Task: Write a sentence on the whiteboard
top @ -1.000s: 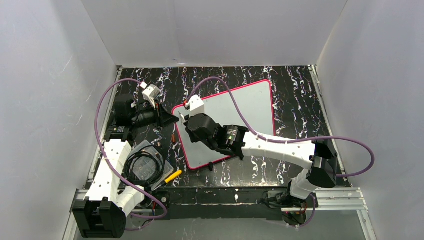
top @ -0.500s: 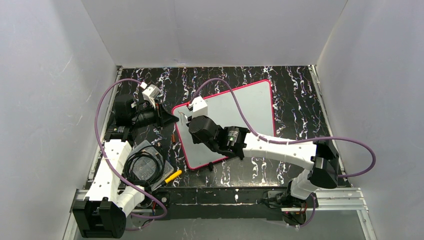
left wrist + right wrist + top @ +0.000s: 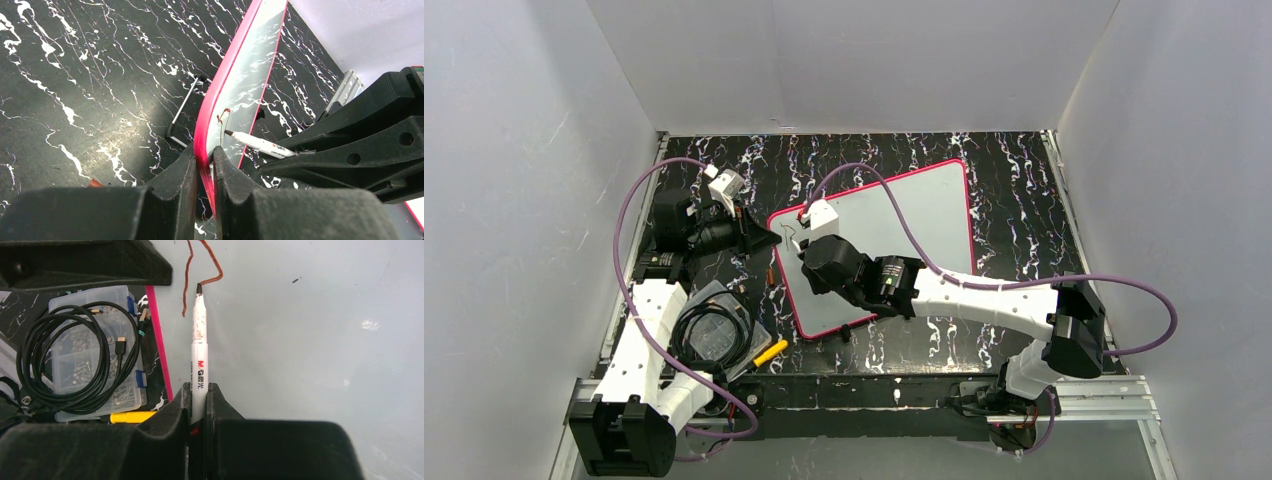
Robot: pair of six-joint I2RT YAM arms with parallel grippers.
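Barely shifted from a second back: nudged the right fingers (image 3: 172,415) a hair toward the near side of the whiteboard (image 3: 310,340). Clenched tight on a white marker (image 3: 199,355), with its tip out ahead of them, touching the sentence (image 3: 185,282), only a first reddish squiggle so far. Pinching the board's pink frame between the left fingers (image 3: 175,180), nearly closed, well above the desk (image 3: 1024,200).
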